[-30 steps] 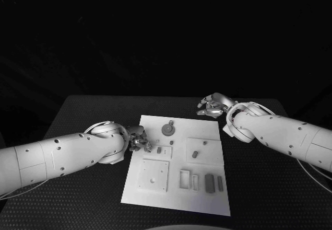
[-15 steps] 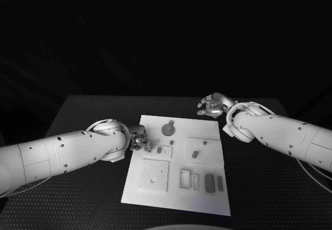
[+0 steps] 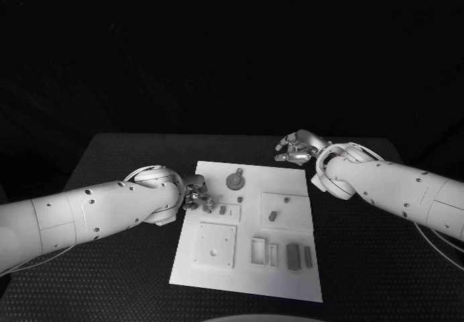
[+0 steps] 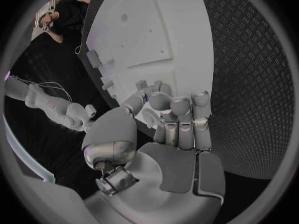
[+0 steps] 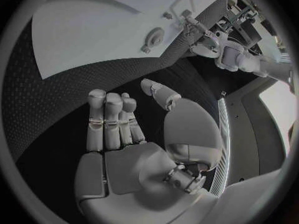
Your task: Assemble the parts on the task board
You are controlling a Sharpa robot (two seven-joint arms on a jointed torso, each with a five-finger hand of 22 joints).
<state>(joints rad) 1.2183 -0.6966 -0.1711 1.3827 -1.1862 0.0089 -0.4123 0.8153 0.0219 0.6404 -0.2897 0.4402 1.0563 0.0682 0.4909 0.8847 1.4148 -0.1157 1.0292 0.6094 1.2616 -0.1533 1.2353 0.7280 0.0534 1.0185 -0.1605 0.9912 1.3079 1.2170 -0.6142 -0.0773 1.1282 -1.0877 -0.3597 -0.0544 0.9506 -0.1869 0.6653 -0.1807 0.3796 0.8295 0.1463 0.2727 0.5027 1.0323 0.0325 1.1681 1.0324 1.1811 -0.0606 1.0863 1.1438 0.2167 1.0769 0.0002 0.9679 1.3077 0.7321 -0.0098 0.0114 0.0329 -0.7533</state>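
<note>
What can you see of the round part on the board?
The round part is a small dark disc with a short stem or tab at one side, lying flat on the white board near its far edge, toward the left of centre. It looks like moulded plastic, though that is hard to tell. The right wrist view shows it too, with a raised hub. Nothing touches it: the left robot hand is at the board's left edge, the right robot hand beyond its far right corner.

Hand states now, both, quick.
Left hand: fingers curled at the task board edge; whether it holds a part cannot be told.
Right hand: open, empty.
</note>
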